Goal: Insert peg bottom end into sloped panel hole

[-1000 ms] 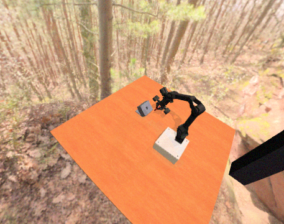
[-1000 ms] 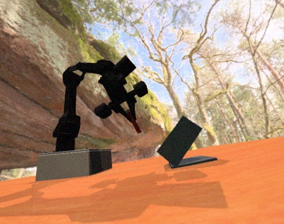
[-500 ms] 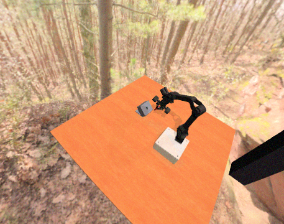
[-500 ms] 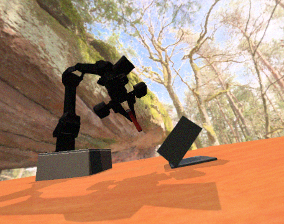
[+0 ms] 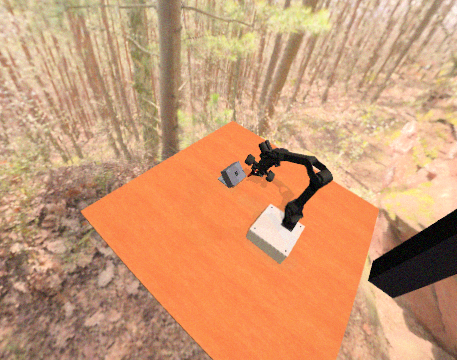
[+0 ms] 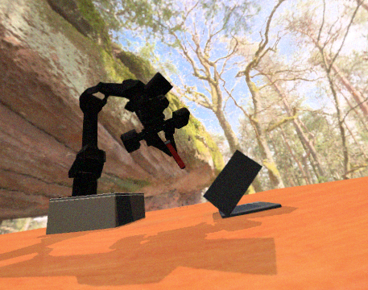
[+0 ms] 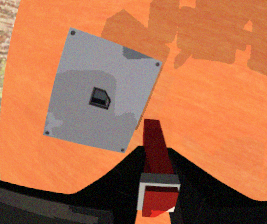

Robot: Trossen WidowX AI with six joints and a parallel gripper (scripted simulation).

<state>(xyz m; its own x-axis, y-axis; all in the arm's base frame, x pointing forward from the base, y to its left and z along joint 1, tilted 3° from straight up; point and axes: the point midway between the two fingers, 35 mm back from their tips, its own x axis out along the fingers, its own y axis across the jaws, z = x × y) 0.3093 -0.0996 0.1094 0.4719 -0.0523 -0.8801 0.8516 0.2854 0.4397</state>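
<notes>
My fingers (image 6: pixel 167 141) are pinching the red peg (image 6: pixel 175 155) near its upper end, and I hold it in the air above the orange bench (image 6: pixel 312 238), well off the surface. From the side, the peg slants down and away from my wrist, its free lower end pointing toward the dark sloped panel (image 6: pixel 233 181) but apart from it. The panel leans back on its flat foot on the bench, just ahead of me.

Through my wrist camera the peg (image 7: pixel 157 150) runs up from between my fingers, and its far tip sits just right of the grey panel (image 7: pixel 102 91), near that panel's lower right corner. The single dark hole (image 7: pixel 99 98) lies near the middle of the panel face, left of the peg's tip and above it. The peg is not in the hole.

From above, my arm (image 5: pixel 308 176) arches out from its pale base block (image 5: pixel 274 233) toward the panel (image 5: pixel 234 174).
</notes>
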